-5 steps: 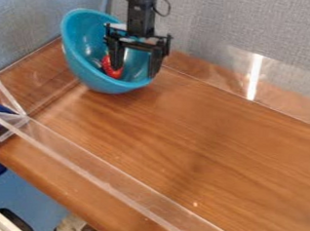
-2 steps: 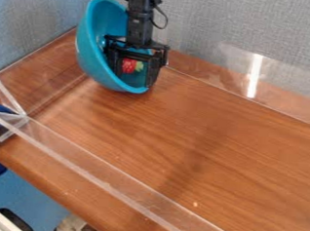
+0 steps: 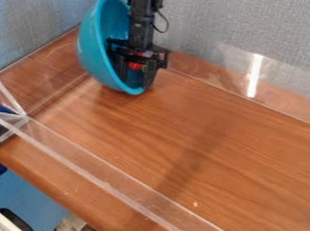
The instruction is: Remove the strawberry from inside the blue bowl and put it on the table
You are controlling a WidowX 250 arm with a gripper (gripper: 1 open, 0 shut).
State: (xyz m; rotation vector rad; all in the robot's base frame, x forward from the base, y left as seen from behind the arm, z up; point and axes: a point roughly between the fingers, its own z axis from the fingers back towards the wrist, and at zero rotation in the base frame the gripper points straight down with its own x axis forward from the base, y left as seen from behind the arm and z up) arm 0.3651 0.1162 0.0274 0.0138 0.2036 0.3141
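Since the earlier frame, the blue bowl has tipped further onto its side, its opening turned toward the right of the frame, and the dark fingers have settled deeper around the red strawberry, which now shows only as a small patch of red between dark parts. The bowl leans at the upper left of the frame, its lower rim on the brown wood-grain tabletop, near the speckled gray wall. The black robot arm reaches down from the top edge of the picture, just right of the bowl, a loose dark cable curling beside it. The strawberry sits at the bowl's mouth, upper left of center; the fingers are around it, though at this scale it is hard to tell whether they have closed on it or stand slightly apart. Clear acrylic walling runs diagonally across the lower left, and a pale streak of light gleams at the upper right
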